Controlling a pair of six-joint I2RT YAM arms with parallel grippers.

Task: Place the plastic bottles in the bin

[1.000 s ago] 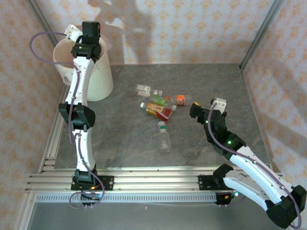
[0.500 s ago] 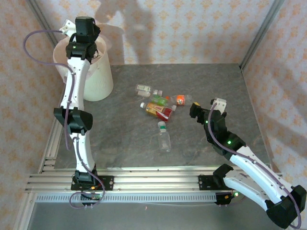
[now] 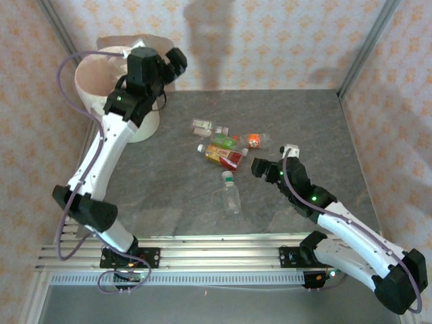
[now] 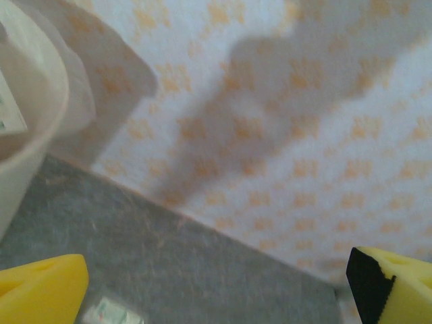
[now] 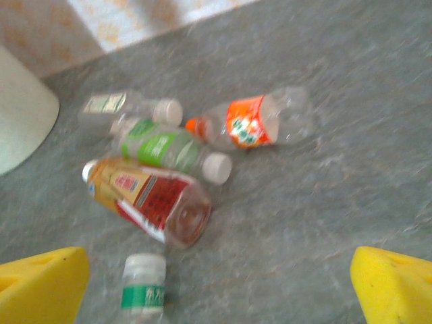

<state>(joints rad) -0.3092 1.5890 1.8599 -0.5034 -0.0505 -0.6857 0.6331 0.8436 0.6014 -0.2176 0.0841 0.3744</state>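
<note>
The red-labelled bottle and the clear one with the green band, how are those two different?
The red-labelled bottle wears a big red and yellow label and looks amber; the clear bottle has just a narrow green band below its cap. The red-labelled bottle lies crosswise beside a green-labelled bottle; the clear bottle lies apart, toward the near edge, cap pointing away. Both lie on their sides on the grey table.

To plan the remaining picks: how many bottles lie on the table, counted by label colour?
Orange-label bottle: 1
Light-green-label bottle: 1
Red-and-yellow-label bottle: 1
White-label clear bottle: 1
Green-band clear bottle: 1
Total: 5 bottles
</note>
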